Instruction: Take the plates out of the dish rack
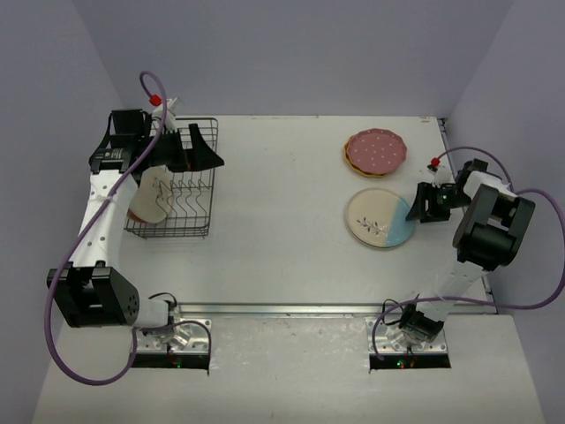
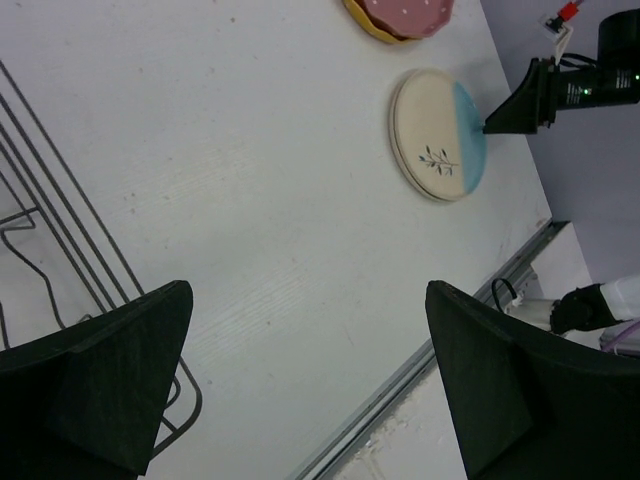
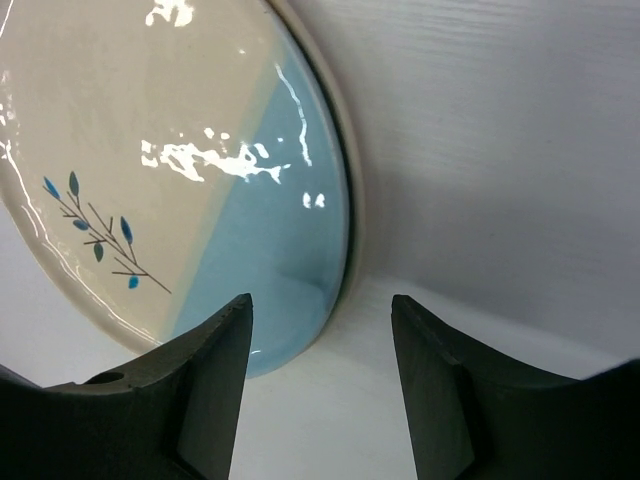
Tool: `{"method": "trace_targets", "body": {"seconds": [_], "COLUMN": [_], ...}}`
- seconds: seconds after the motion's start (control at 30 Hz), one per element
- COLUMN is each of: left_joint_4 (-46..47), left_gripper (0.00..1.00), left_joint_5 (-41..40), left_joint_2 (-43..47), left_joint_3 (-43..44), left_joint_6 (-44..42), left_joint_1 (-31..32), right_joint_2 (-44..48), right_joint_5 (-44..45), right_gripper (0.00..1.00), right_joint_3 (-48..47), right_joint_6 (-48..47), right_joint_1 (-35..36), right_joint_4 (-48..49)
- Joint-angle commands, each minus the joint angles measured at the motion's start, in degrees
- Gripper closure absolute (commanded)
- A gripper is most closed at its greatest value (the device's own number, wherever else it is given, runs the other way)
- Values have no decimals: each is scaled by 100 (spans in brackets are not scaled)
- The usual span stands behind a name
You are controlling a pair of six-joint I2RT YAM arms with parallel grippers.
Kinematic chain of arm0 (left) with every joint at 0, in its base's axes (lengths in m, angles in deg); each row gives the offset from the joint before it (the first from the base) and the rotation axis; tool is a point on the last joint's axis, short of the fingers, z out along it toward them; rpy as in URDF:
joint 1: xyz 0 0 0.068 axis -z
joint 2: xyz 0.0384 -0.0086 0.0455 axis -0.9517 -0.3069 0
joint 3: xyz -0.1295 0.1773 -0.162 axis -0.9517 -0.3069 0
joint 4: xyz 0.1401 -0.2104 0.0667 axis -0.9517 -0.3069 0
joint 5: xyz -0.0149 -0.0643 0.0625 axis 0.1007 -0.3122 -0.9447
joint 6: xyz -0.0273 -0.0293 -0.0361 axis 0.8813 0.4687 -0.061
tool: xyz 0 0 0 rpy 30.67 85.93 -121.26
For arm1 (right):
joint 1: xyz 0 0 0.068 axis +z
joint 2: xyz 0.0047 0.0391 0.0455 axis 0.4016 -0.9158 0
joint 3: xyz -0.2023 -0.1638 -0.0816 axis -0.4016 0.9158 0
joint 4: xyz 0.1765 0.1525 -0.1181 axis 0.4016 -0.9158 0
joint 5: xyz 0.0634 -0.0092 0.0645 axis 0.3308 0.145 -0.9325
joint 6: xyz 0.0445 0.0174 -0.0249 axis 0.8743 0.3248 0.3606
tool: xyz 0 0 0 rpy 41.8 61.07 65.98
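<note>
The dark wire dish rack (image 1: 177, 216) stands at the left with two plates upright between its tines. My left gripper (image 1: 199, 157) hovers open over the rack's far right side, holding nothing; the left wrist view shows its gripper (image 2: 310, 380) above bare table. A cream plate with a blue tint and leaf sprig (image 1: 380, 218) lies flat at the right. My right gripper (image 1: 413, 208) is at its right rim, open. In the right wrist view this plate (image 3: 180, 180) rests on the table just beyond the gripper (image 3: 320, 320). A pink dotted plate (image 1: 377, 150) sits on a yellow one (image 1: 348, 161).
Rack wires (image 2: 60, 250) run along the left of the left wrist view. A metal strip (image 1: 291, 309) marks the table's near edge by the arm bases. Grey walls close the table in at the back and sides.
</note>
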Motion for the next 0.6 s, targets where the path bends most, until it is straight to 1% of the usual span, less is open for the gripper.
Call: {"method": "trace_targets", "body": {"seconds": [0.0, 0.03, 0.07, 0.13, 0.17, 0.23, 0.27, 0.33, 0.37, 0.5, 0.57], "left_joint_4": [-122, -276, -398, -800, -893, -1188, -1350, -1581, -1702, -2155, -2296], "left_gripper": [0, 0, 0, 3, 7, 12, 15, 17, 19, 26, 28], "left_joint_5": [-735, -1526, -1885, -2758, -3093, -3400, -3551, -3581, -3513, -2955, -2718], "left_joint_2": [123, 137, 127, 90, 81, 21, -56, -244, -357, -792, -900], "left_joint_3": [469, 637, 752, 1021, 1130, 1320, 1382, 1529, 1614, 1923, 1962], "left_joint_6": [-112, -191, -287, -692, -848, -1111, -1293, -1539, -1690, -2309, -2569], "left_joint_1": [-215, -245, -263, -339, -428, -684, -774, -1193, -1352, -1902, -2059], "right_joint_2": [405, 528, 545, 982, 1181, 1513, 1746, 2062, 2181, 2774, 3073], "right_joint_5": [-2, -59, -63, -155, -196, -238, -243, -215, -198, 5, 54], "right_gripper": [42, 41, 40, 31, 27, 13, 9, 3, 1, 1, 1], "right_joint_3": [77, 69, 60, 21, -5, -46, -54, -68, -67, 84, 245], "right_joint_6": [-105, -90, -89, -73, -72, -70, -62, -27, -8, 161, 313], "right_joint_1": [120, 120, 120, 127, 141, 192, 267, 414, 534, 1100, 1349], "right_joint_4": [59, 16, 14, -11, -11, -11, -10, 11, 31, 220, 340]}}
